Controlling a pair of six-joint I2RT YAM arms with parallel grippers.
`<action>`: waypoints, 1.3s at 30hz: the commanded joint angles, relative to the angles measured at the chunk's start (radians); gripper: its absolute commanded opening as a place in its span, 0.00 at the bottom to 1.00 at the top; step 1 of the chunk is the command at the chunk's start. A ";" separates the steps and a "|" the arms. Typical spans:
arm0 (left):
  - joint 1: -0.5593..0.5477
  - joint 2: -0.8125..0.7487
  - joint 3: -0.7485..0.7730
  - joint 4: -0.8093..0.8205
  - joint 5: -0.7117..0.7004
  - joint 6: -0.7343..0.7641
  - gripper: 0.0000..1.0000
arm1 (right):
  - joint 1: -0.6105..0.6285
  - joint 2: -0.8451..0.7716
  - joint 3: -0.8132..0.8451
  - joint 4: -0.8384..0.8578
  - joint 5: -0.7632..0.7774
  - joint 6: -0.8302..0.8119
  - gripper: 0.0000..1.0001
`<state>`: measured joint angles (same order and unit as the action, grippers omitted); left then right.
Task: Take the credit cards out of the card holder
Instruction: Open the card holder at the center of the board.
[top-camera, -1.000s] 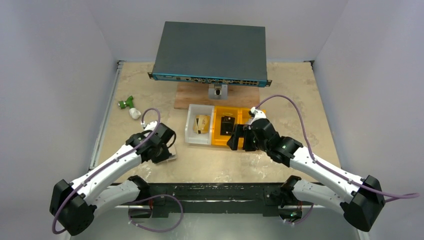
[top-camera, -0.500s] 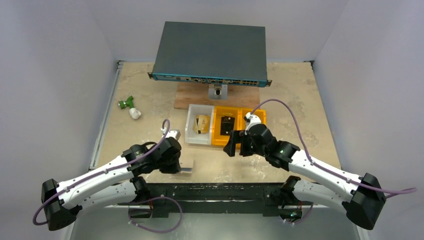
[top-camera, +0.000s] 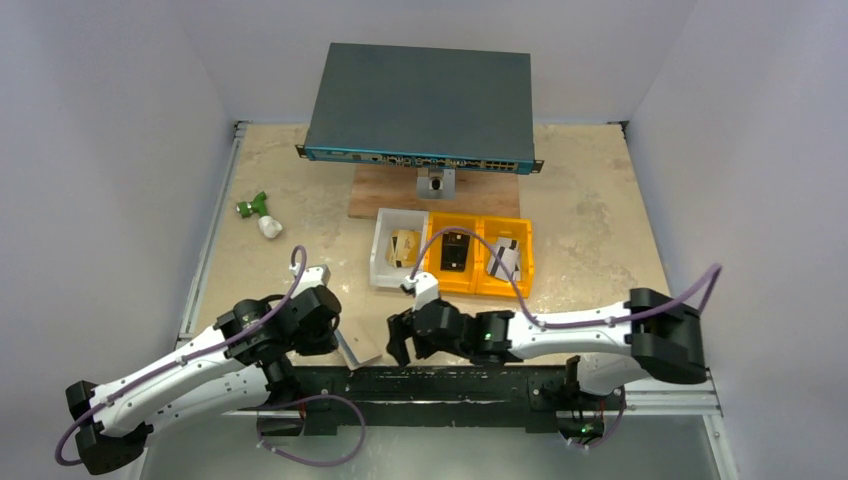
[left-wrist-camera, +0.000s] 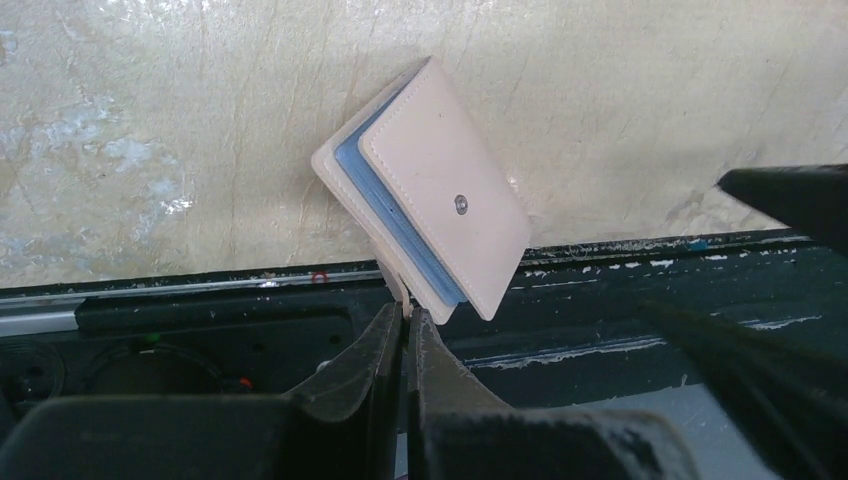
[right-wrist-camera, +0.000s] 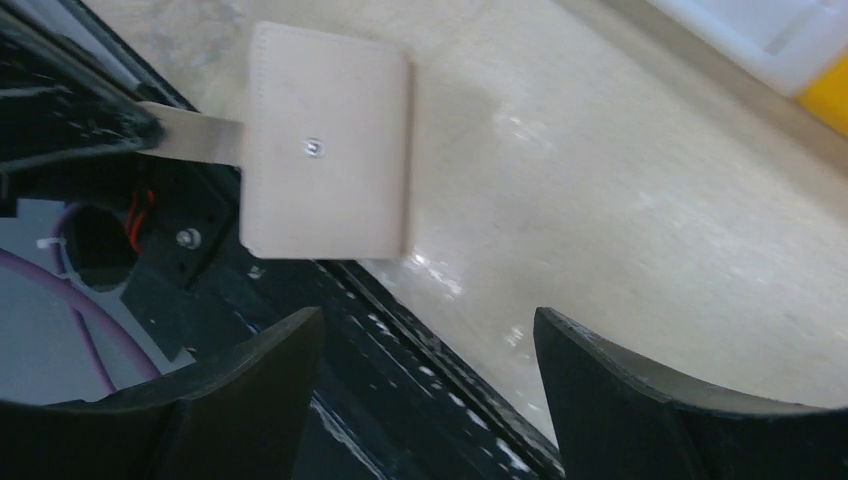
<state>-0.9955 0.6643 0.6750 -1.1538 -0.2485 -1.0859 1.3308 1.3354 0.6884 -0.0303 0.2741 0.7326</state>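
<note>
**Card holder held out by its strap, right gripper poised open beside it**

At 6 o'clock on the table (top-camera: 590, 200), right at the near edge, the left gripper (left-wrist-camera: 405, 322) has its fingers clamped flat together on the thin strap (right-wrist-camera: 190, 140) of the card holder (left-wrist-camera: 430, 190). The grip is on the strap alone, and the two panels stick out past the fingertips toward 3 o'clock, tilted and partly over the dark rail below the table edge. Whether the holder's far corner touches the tabletop cannot be told. A tan face with a small metal stud (left-wrist-camera: 459, 203) faces the left wrist camera, and a pale blue layer shows between the tan panels. Whether that layer is lining or a card is unclear. Pinching only the strap seems meant to leave both faces and the open edges free for the other arm.

Just beside the holder at 3 o'clock, the right gripper (top-camera: 398, 340) points at it with jaws spread wide and nothing between them. Its wrist camera looks straight at the tan panel, apart from it. The wide opening looks set for taking a panel or reaching for a card, so the pulling step appears not yet begun.

Toward 1 o'clock stand a white bin (top-camera: 378, 262) and the orange bins (top-camera: 460, 288), probably where the cards go.
</note>
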 joint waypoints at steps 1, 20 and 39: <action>-0.002 -0.007 0.033 -0.009 -0.025 -0.030 0.00 | 0.070 0.115 0.152 0.133 0.102 -0.002 0.76; 0.008 0.011 0.078 0.006 -0.022 0.024 0.00 | 0.159 0.399 0.359 0.056 0.235 0.058 0.63; 0.148 0.089 0.026 0.088 0.032 0.127 0.00 | 0.160 0.233 0.196 -0.232 0.452 0.454 0.00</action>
<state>-0.8936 0.7128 0.7101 -1.1549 -0.2504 -1.0248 1.4868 1.6604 0.9543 -0.1505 0.6411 1.0325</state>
